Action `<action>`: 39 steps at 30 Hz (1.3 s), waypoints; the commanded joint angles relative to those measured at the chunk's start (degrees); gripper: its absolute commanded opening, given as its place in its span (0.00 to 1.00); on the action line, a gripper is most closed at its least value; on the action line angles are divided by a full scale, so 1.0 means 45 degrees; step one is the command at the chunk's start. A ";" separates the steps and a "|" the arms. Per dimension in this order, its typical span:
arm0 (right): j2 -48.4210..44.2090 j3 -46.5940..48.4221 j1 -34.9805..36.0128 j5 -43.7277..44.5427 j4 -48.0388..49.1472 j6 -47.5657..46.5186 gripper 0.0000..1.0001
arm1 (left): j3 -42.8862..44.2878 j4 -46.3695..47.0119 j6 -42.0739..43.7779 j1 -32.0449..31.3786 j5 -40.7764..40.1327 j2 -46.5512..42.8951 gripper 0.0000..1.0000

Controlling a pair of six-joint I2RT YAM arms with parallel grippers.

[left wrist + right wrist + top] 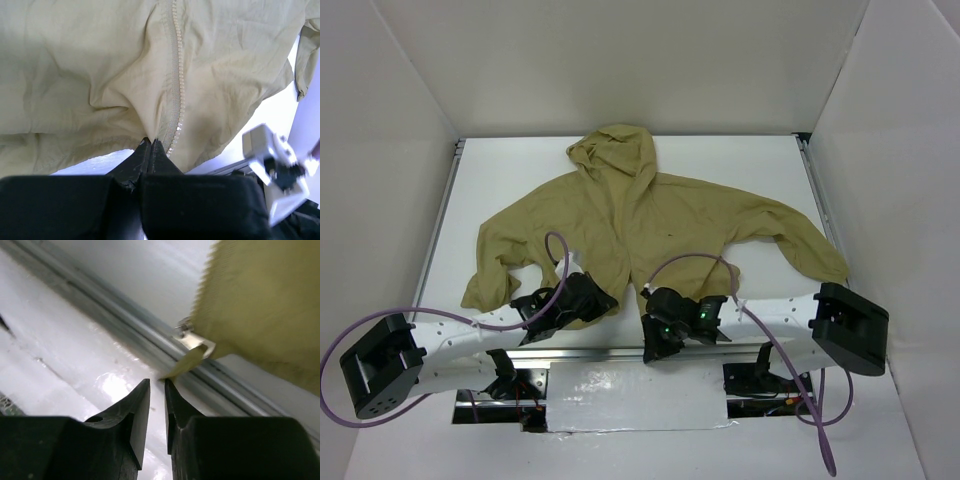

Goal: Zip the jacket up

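One olive-tan jacket (630,225) lies spread on the white counter (740,160), with its hood at the far side and its hem toward the arms. The left fingers (150,150) are pinched together on the hem fabric just beside the zipper (177,85). The right fingers (146,390) stand narrowly apart, holding nothing, with the metal slider (192,337) just beyond their tips.

The white counter (740,170) carries an olive-tan hooded jacket (610,225), spread out front up. Its hood (615,150) points toward the far edge. The left sleeve (495,265) lies bunched and bent, and the right sleeve (790,235) stretches outward. The hem lies near the metal rail (620,353) at the counter's near edge.
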 commanded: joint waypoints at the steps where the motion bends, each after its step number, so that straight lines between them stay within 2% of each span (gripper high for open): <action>1: -0.0146 0.0459 0.0503 -0.0678 0.1157 0.0333 0.26 | -0.0159 0.0108 0.0181 0.0087 -0.0046 -0.0221 0.00; 5: -0.0265 0.1101 0.1070 -0.0425 0.1374 0.0003 0.26 | -0.0257 0.0109 0.0103 0.0126 -0.0085 -0.0319 0.00; 6: -0.0091 0.1239 0.1091 -0.0522 0.1452 -0.0115 0.32 | -0.0257 0.0089 0.0103 0.0145 -0.0085 -0.0377 0.00; 7: 0.0027 0.1337 0.1091 -0.0522 0.1375 -0.0194 0.33 | -0.0257 0.0031 0.0064 0.0145 -0.0085 -0.0397 0.00; 11: 0.0322 0.1436 0.1110 -0.0678 0.1335 -0.0332 0.35 | -0.0159 -0.0592 -0.0072 0.0145 -0.0319 -0.0592 0.00; 13: -0.0262 0.1300 0.1110 -0.0407 0.1160 -0.0273 0.37 | -0.0120 -0.0982 -0.0131 0.0165 -0.0455 -0.0729 0.00; 17: -0.1572 0.1258 0.0974 0.2284 -0.0652 -0.0233 0.54 | 0.0035 -0.1414 -0.0034 0.0184 -0.0651 -0.0710 0.00; 18: -0.1515 0.1395 0.0819 0.3431 -0.1643 -0.0272 0.55 | 0.0152 -0.1473 0.0044 0.0165 -0.0651 -0.0671 0.00; 22: -0.0910 0.1573 -0.0139 0.4652 -0.2493 -0.0758 0.49 | 0.0504 -0.1610 0.0298 0.0165 -0.0613 -0.0514 0.00; 32: 0.0477 0.1494 -0.0257 0.4106 -0.1986 -0.1406 0.50 | 0.0368 -0.1688 0.0474 0.0204 -0.0553 -0.0710 0.00; 35: 0.1644 0.1864 -0.0646 0.4029 -0.1965 -0.1367 0.48 | 0.0465 -0.1806 0.0474 0.0262 -0.0632 -0.0534 0.00; 39: 0.2644 0.2060 -0.2633 0.3092 -0.1421 -0.1483 0.46 | 0.0524 -0.1650 0.0591 0.0671 -0.0496 -0.0183 0.00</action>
